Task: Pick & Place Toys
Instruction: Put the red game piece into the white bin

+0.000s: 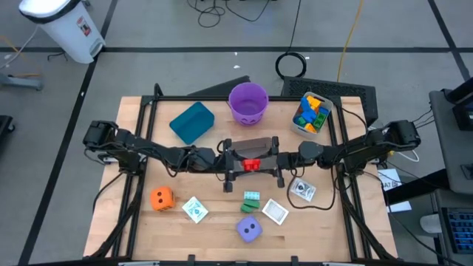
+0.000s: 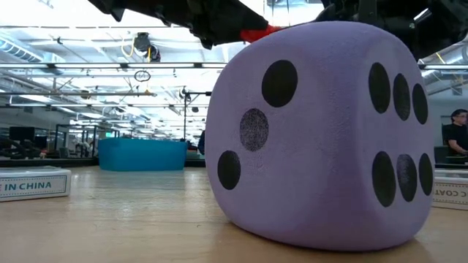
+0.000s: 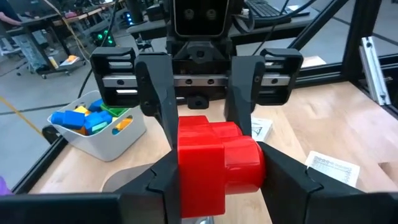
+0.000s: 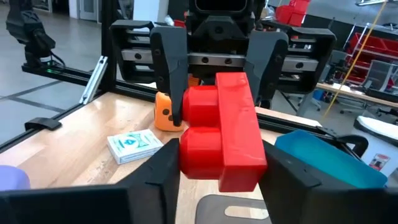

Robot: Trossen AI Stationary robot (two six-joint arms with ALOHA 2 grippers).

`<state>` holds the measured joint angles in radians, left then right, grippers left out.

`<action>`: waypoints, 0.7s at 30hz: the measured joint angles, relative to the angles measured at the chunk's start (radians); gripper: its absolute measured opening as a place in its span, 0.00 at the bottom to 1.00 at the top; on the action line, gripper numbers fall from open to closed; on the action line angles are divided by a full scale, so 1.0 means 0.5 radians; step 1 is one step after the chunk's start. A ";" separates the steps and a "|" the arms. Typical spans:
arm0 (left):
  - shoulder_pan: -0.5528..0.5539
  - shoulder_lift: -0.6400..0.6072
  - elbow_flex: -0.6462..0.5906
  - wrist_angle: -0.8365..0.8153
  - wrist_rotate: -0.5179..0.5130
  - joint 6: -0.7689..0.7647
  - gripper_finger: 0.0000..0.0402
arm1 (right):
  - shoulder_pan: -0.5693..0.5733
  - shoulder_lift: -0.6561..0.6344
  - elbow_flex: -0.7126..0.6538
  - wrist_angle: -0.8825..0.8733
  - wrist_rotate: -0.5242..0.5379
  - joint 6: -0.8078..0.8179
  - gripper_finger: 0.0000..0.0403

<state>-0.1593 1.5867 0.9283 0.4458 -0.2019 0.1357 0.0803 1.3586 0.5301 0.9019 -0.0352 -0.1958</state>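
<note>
A red plastic block point(image 1: 251, 164) hangs above the table's middle, between my two grippers, which meet tip to tip. My left gripper point(image 1: 242, 164) reaches in from the left and my right gripper point(image 1: 261, 164) from the right. Both are shut on the block. An orange die point(image 1: 162, 197), a purple die point(image 1: 249, 230), three white cards point(image 1: 195, 210) point(image 1: 275, 212) point(image 1: 301, 191) and small green and blue blocks point(image 1: 251, 199) lie on the near half of the table. The low view is filled by the purple die point(image 2: 322, 139), with the red block point(image 2: 256, 33) above it. My left gripper pinches the red block's end toward the table's left point(image 3: 199, 186) between its two fingers, level, from the left. The block is clear of the table. My right gripper pinches the block's end toward the table's right point(image 4: 217, 168) between its two fingers, level, from the right.
A teal bin point(image 1: 192, 122), a purple bucket point(image 1: 247, 102) and a white tub of coloured blocks point(image 1: 312, 113) stand along the far side. A flat grey piece point(image 1: 255, 144) lies under the grippers. Black frame rails point(image 1: 140, 155) run along both table sides.
</note>
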 joint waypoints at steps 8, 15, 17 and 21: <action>0.002 -0.001 0.000 0.002 -0.043 -0.184 0.56 | 0.000 -0.002 0.000 0.001 0.011 -0.003 0.33; -0.002 -0.055 0.002 -0.023 -0.075 -0.148 0.77 | -0.002 -0.108 0.000 -0.180 0.172 -0.008 0.35; -0.008 -0.067 0.002 -0.016 -0.085 -0.131 0.80 | -0.002 -0.182 -0.001 -0.302 0.251 -0.022 0.34; -0.014 -0.103 0.002 -0.068 -0.101 -0.127 0.84 | -0.030 -0.382 0.000 -0.631 0.488 -0.055 0.34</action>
<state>-0.1661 1.5354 0.9294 0.4117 -0.2523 0.0721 0.0653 1.1676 0.5301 0.5862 0.2089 -0.2235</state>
